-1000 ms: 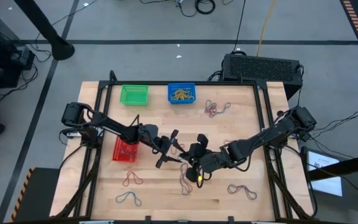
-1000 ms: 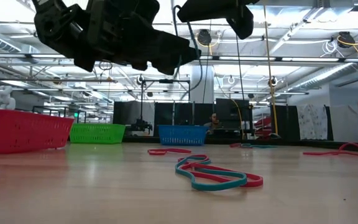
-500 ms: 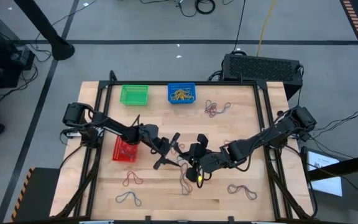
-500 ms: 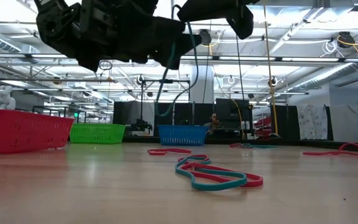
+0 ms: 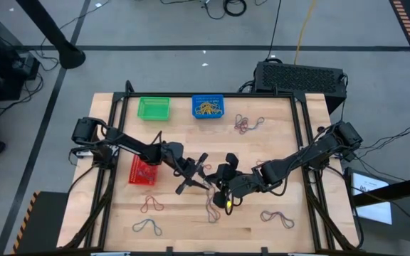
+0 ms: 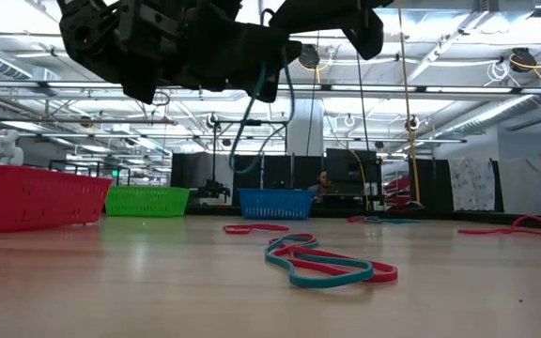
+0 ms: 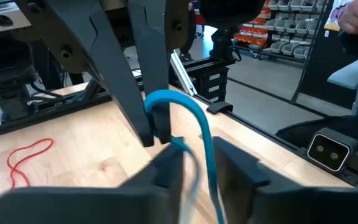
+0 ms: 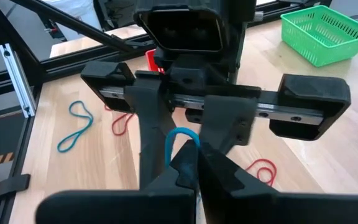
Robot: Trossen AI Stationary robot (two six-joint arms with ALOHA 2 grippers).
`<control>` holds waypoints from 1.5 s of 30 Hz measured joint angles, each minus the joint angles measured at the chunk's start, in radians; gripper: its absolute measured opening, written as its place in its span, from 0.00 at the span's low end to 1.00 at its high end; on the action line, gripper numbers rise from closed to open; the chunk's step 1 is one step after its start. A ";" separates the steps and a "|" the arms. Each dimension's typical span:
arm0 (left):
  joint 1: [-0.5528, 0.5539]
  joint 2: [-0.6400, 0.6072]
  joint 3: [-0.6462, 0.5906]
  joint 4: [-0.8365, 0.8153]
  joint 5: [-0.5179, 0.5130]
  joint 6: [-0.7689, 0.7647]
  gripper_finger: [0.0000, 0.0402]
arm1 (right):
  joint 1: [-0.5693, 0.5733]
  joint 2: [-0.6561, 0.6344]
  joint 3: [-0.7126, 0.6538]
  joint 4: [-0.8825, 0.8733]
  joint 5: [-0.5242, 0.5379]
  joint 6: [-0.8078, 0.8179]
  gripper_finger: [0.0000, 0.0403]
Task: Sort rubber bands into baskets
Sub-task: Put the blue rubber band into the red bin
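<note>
Since a second ago the left gripper (image 8: 191, 115) has narrowed from a wide spread onto the blue rubber band (image 8: 180, 138), which the right gripper (image 8: 194, 167) holds up with its fingers pressed tight together, both above the bench's (image 5: 191, 222) middle. Loose rubber bands (image 5: 148, 226) lie near the front edge. Farther off are the red basket (image 5: 143, 171) by the left edge, then the green basket (image 5: 153, 108) and blue basket (image 5: 208, 107) along the back edge.
</note>
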 joint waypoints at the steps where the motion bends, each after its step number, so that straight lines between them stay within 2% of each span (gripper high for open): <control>1: 0.000 0.000 0.000 0.001 0.000 0.000 0.16 | 0.000 0.000 0.000 0.000 0.000 0.000 0.00; 4: 0.000 0.000 0.000 0.003 0.000 0.000 0.03 | 0.000 0.000 0.000 0.000 0.000 0.000 0.00; 12: 0.001 -0.007 0.000 -0.025 -0.007 0.000 0.01 | 0.000 0.000 0.000 -0.003 -0.001 -0.020 0.02; 20: 0.001 -0.111 0.000 -0.227 -0.032 0.001 0.00 | -0.001 0.000 0.000 -0.016 0.001 -0.023 0.20; 23: 0.001 -0.185 0.000 -0.379 -0.056 0.005 0.00 | -0.001 0.000 0.000 -0.023 0.000 -0.021 0.27; 25: 0.001 -0.250 0.000 -0.500 -0.107 0.010 0.00 | 0.002 0.000 0.000 -0.031 -0.002 -0.020 0.31; 32: 0.000 -0.559 0.000 -1.056 -0.402 0.014 0.00 | 0.018 0.000 0.000 -0.062 -0.005 -0.019 0.39; 38: 0.000 -0.782 0.000 -1.418 -0.623 -0.201 0.00 | 0.021 0.000 0.000 -0.081 -0.004 -0.020 0.40; 42: 0.000 -0.882 0.000 -1.568 -0.652 -0.389 0.00 | 0.020 0.000 0.000 -0.117 0.000 -0.026 0.40; 45: 0.000 -0.905 -0.004 -1.660 -0.659 -0.514 0.00 | 0.020 0.000 0.000 -0.133 0.001 -0.021 0.40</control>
